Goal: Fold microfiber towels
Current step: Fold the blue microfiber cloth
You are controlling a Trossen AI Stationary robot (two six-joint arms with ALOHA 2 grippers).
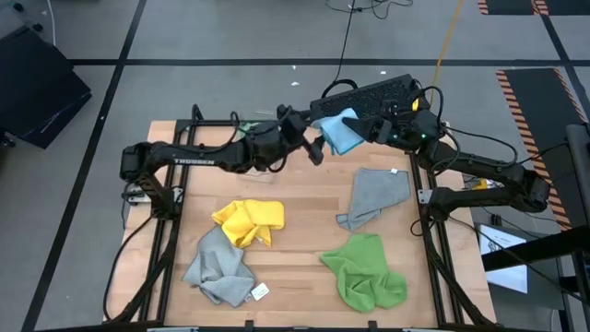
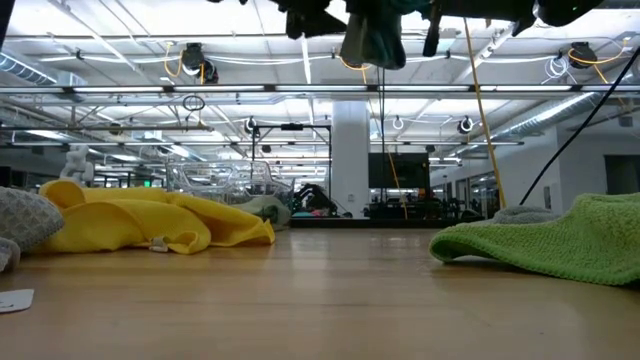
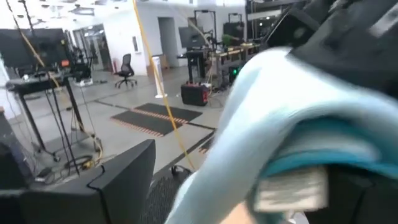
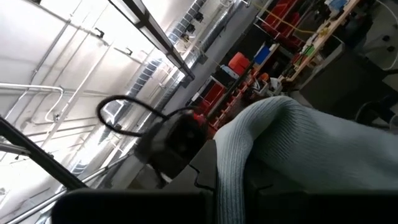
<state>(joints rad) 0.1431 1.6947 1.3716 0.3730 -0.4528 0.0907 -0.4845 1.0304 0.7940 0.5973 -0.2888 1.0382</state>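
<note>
**High view: blue towel held aloft between both grippers**

High view shows the blue towel (image 1: pixel 342 132) lifted above the far edge of the bench (image 1: pixel 304 231), near a black keyboard (image 1: pixel 369 95). It is clamped by the right gripper (image 1: pixel 380 129), whose fingers are pressed together on the cloth's edge. The left gripper (image 1: pixel 312 138) is placed at the towel's other side with its fingers spread apart; whether the cloth lies between them cannot be told, though the left wrist view is filled by blue fabric and a white tag (image 3: pixel 292 186) close up.

Four other towels are left unfolded on the bench: the yellow towel (image 1: pixel 249 219), a grey towel (image 1: pixel 219 267) just beside it, a second grey towel (image 1: pixel 376 195) and the green towel (image 1: pixel 366 270).

Risk is judged mainly at the left side. If the left gripper is closed on too little fabric, or on the tag alone, the corner could slip and the towel would hang from one point and bunch. Because the cloth is held over the bench's far edge, a release there could drop it onto the keyboard or off the bench. A pull made too hard could also drag it from the right gripper.
</note>
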